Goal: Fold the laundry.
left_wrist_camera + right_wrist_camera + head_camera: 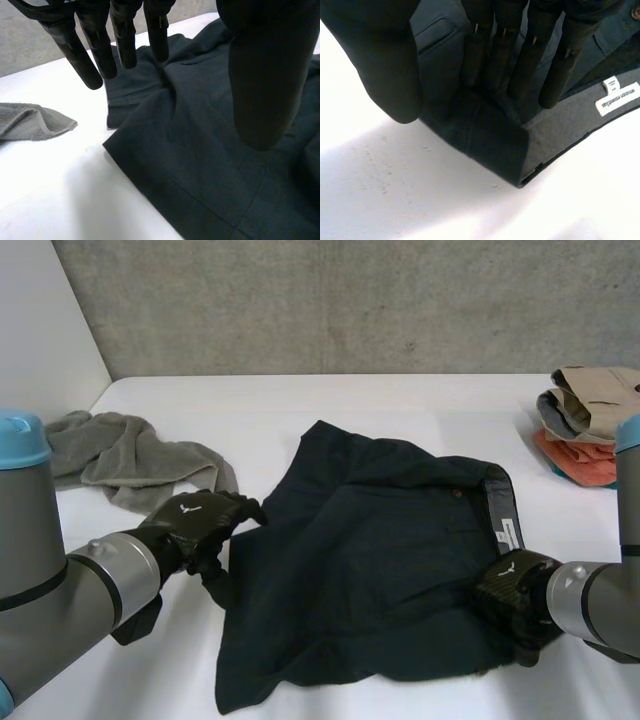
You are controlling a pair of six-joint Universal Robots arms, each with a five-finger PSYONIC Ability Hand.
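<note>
Well left of the dark shorts (370, 560), a grey towel (120, 455) lies crumpled on the white table (350, 400), apart from them. In the left wrist view a corner of that towel (30, 122) lies on bare table beside the shorts' hem.

The left hand (200, 525) is at the shorts' left edge, about midway along it. In its own wrist view its fingers (82, 60) are straight and spread over the cloth's edge, and its thumb (260, 75) stands well apart from them above the fabric. Nothing is pinched between them, so the hand is open and holds nothing.

The shorts lie spread across the middle of the table, rumpled rather than flat. Their waistband (500, 510) is on the right side, its grey inside turned up and bearing a white label (619, 97) (the print is too small to read).

The right hand (515, 590) is at the near right corner of the shorts, by the end of the waistband. Its fingers (520, 65) reach straight down onto the dark cloth just beside the waistband's grey lining, with the thumb (385, 60) held apart over the corner's edge. This hand too is open, with no cloth gripped.

Right of the shorts and well apart from them, a stack of folded clothes (585, 425) sits at the table's edge, beige on top and orange beneath.
</note>
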